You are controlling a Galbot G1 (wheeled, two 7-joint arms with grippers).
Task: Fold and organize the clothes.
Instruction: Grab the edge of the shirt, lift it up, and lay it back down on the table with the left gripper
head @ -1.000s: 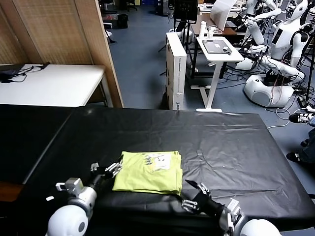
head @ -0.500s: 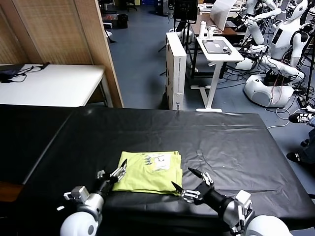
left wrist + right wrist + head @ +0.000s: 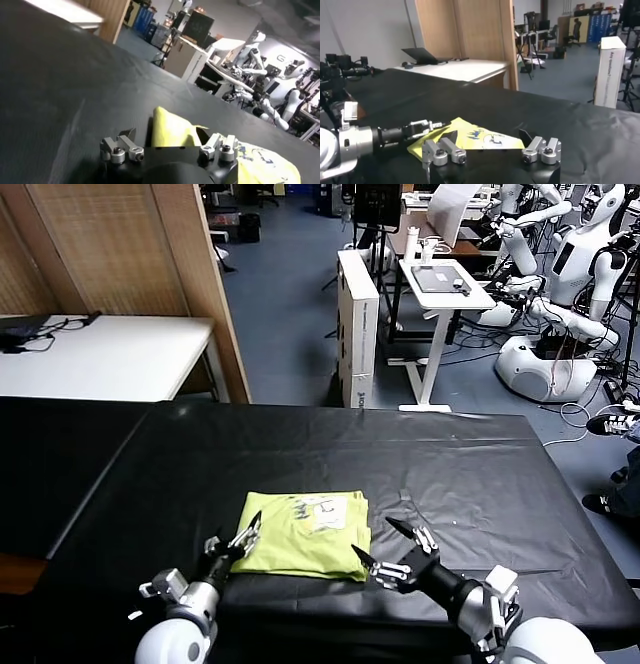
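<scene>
The left pincer (image 3: 244,536) stood open at the shirt's (image 3: 305,534) near left corner, its fingertips at the fabric's edge, one finger (image 3: 252,522) over the cloth; whether it touched could not be told. The left wrist view showed the same pincer (image 3: 170,142) with its jaws spread and a raised yellow-green corner of the shirt (image 3: 175,132) between them. The right pincer (image 3: 382,544) was open too, just off the shirt's near right corner, one fingertip close to the hem and the other out to the right of the shirt. From the right wrist view that pincer (image 3: 487,140) framed the shirt (image 3: 470,137), with the left pincer (image 3: 427,126) at its left side. The shirt lay folded into a flat rectangle, white print (image 3: 320,512) up, on the black bench (image 3: 470,474), near its front edge.
</scene>
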